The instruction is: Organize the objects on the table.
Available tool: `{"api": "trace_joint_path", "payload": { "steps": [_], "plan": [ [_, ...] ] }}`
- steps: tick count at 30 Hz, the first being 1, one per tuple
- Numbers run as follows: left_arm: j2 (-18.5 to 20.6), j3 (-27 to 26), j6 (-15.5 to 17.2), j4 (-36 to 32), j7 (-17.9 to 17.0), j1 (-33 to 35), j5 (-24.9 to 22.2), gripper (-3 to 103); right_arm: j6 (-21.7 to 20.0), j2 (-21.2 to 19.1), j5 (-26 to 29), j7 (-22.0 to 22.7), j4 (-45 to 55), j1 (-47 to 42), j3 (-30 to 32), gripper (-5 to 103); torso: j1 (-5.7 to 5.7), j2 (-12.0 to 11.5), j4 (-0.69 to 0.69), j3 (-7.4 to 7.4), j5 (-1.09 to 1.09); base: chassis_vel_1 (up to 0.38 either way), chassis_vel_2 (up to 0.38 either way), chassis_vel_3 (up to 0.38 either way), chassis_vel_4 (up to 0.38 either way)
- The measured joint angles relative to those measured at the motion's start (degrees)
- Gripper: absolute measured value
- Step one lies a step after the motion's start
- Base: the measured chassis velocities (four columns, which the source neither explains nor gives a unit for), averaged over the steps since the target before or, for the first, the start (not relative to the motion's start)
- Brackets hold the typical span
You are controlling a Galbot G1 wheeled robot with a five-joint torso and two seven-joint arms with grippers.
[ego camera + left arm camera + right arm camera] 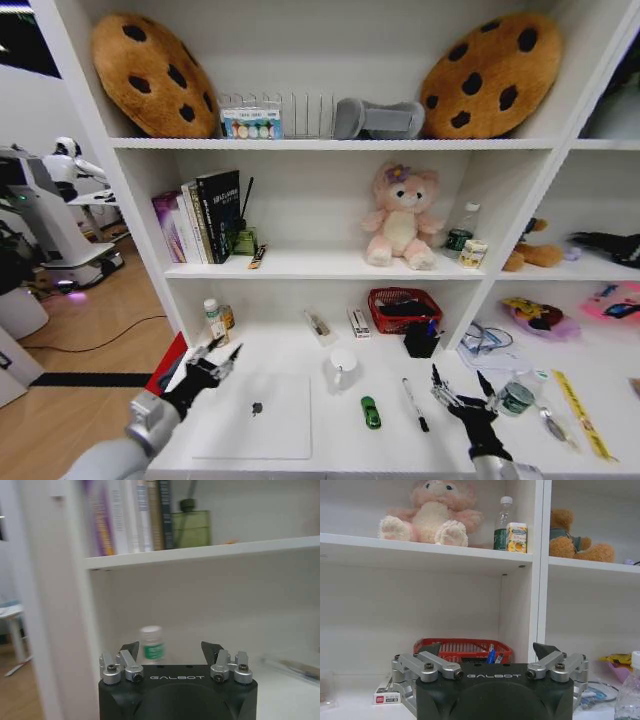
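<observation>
**Over the desk, both tools poised, nothing gripped yet**

Over the front of the desk (300,345) both arms hover with nothing in hand. The left tool (213,358) hangs above the desk's left end, just beyond the laptop's far left corner, fingers spread and empty. The right tool (460,388) sits over the right side, fingers likewise apart, between the black pen (415,404) and a clear plastic bottle (517,398).

The laptop (255,415) lies closed and flat near the front edge. Just right of it is the green car (371,412), then the pen, angled slightly. A white cup (342,366) stands by the laptop's far right corner. Farther back, near the shelf wall, sit a red basket (404,308) and a black pen holder (422,340) with blue pens in it.

As a judgement, the task is at its opening step: choosing and approaching a first item, with the clutter lying loose. The pen is the right tool's nearest candidate; taking it would call for lowering with the fingers straddling the thin barrel across its width, close to the desk. The holder looks a fitting place for it.
</observation>
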Motion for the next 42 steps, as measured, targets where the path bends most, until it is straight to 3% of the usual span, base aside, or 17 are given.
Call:
{"api": "trace_joint_path", "payload": {
  "steps": [1, 2, 6, 14, 27, 32, 34, 42],
  "plan": [
    [-4.01, -4.1, -0.38, 0.97, 0.02, 0.86, -2.18, 76, 1.03, -0.87, 0.46, -0.39, 0.58, -1.51, 0.62, 100, 0.0, 0.0, 0.0, 0.0, 0.0, 0.0, 0.0, 0.0, 0.0],
    [-4.01, -4.1, -0.38, 0.97, 0.02, 0.86, -2.18, 76, 1.03, -0.87, 0.46, -0.39, 0.58, -1.51, 0.62, 100, 0.0, 0.0, 0.0, 0.0, 0.0, 0.0, 0.0, 0.0, 0.0],
    [-10.64, -11.29, -1.08, 0.73, 0.21, 3.09, -5.81, 97, 3.71, -0.84, 0.04, -1.08, 2.57, -5.67, 1.4, 100, 0.0, 0.0, -0.03, 0.0, 0.01, 0.0, 0.0, 0.0, 0.0],
    [-15.23, -15.59, -2.67, -1.55, 2.37, 5.35, -7.5, 100, 7.22, -1.13, -1.06, -1.48, 2.69, -7.93, 1.81, 100, 0.0, 0.0, -0.02, 0.0, 0.01, 0.0, 0.0, 0.0, 0.0],
    [-15.55, -15.1, -2.42, -2.1, 2.23, 4.87, -6.89, 100, 7.61, -0.66, -1.76, -2.91, 1.22, -7.51, -1.75, 100, 0.0, 0.0, -0.02, 0.0, 0.0, 0.0, 0.0, 0.0, 0.0],
    [-15.38, -14.92, -2.39, -2.11, 2.2, 4.81, -6.82, 100, 7.38, -0.69, -6.44, -5.06, 0.01, -8.13, -5.77, 100, 0.0, 0.0, -0.02, 0.0, 0.0, 0.0, 0.0, 0.0, 0.0],
    [-15.31, -14.85, -2.37, -2.11, 2.18, 4.79, -6.78, 100, 6.94, 1.68, -10.18, -5.47, -1.9, -8.47, -8.89, 100, 0.0, 0.0, -0.04, 0.0, -0.01, 0.0, 0.0, 0.0, 0.0],
    [-15.21, -14.78, -2.34, -2.11, 2.16, 4.76, -6.73, 100, 4.85, 3.04, -13.04, -6.05, -9.08, -3.09, -14.26, 100, 0.01, 0.0, -0.02, 0.0, 0.02, 0.0, 0.0, 0.0, 0.0]
  ]
}}
